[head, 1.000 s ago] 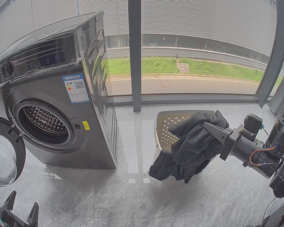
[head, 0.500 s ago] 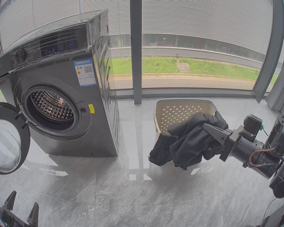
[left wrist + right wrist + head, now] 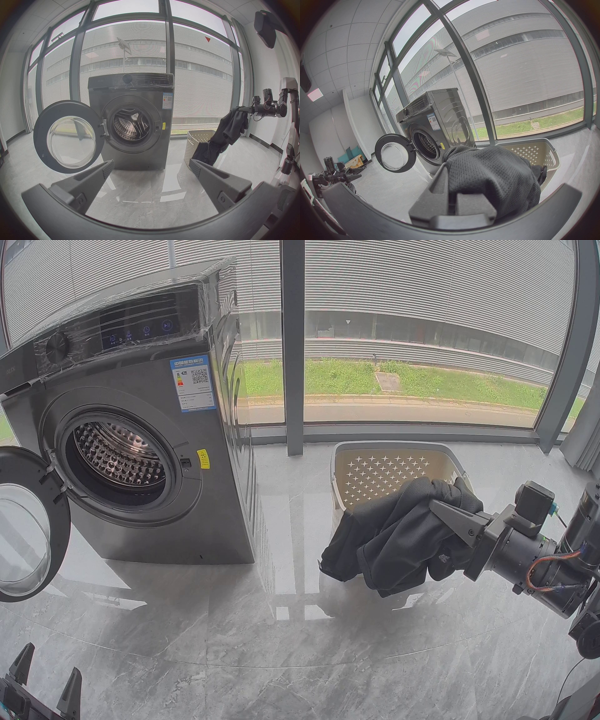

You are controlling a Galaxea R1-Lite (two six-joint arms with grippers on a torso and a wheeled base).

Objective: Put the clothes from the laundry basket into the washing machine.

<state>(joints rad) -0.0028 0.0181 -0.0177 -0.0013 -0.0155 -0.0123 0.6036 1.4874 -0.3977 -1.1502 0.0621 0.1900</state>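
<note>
While the right gripper (image 3: 447,515) clamps the garment (image 3: 394,540) over the basket (image 3: 340,471) at 3 o'clock, carry it high toward the drum (image 3: 119,455) at 10 o'clock, so the hanging tail likely clears the floor. The left gripper (image 3: 51,664) sits wide at 7 o'clock.

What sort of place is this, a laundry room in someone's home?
Likely a lab or showroom rather than a home: the washer is film-wrapped, standing with a basket on bare marble floor beside tall windows.
</note>
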